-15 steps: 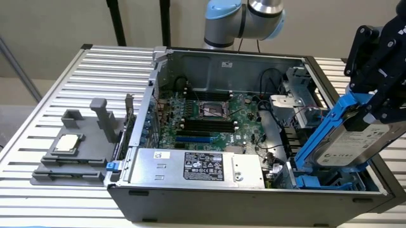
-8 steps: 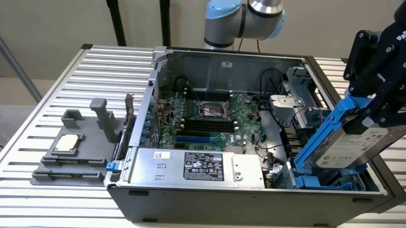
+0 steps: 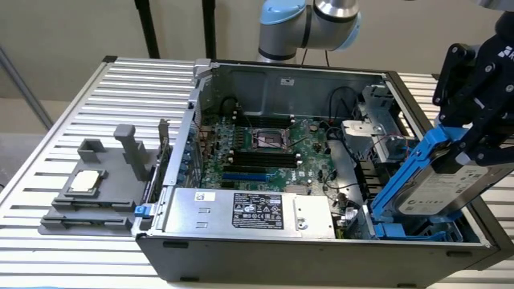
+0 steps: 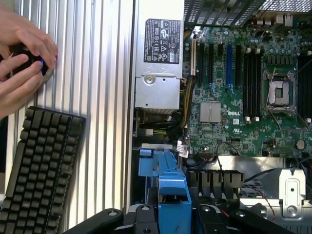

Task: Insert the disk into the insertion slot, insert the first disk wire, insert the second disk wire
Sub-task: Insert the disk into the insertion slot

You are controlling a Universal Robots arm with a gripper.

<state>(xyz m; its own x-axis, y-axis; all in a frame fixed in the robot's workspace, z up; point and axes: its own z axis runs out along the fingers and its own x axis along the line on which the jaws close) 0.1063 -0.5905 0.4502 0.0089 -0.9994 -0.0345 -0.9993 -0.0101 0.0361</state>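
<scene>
- A metal table [image 3: 96, 78] with long grooves fills the room's middle, and a plain pale wall [image 3: 64, 30] is behind it.
- Two black poles [image 3: 147, 24] stand at the back, next to the blue and silver arm [image 3: 309, 24].
- An open computer case [image 3: 321, 256] sits on the table, with a green board [image 3: 265, 150] inside.
- A silver box [image 3: 241, 211] with a black label lies at the front of the case.
- On the exterior view's left, a grey holder [image 3: 105, 180] sits on the table with a square chip [image 3: 84, 180] on it.
- In the wrist view, a black keyboard [image 4: 41, 170] lies on the table, and a person's hands [image 4: 22, 53] hold a small dark thing nearby.
- The disk [image 3: 446, 189] is flat and silver-grey with a white label, clipped in a bright blue frame [image 3: 410, 174].
- The black gripper [image 3: 473, 153] pinches the disk at its top end.
- The disk is tilted on the exterior view's right, with its low end just above the slot [image 3: 418, 232].
- The slot sits in the case's front corner and has blue rails.
</scene>
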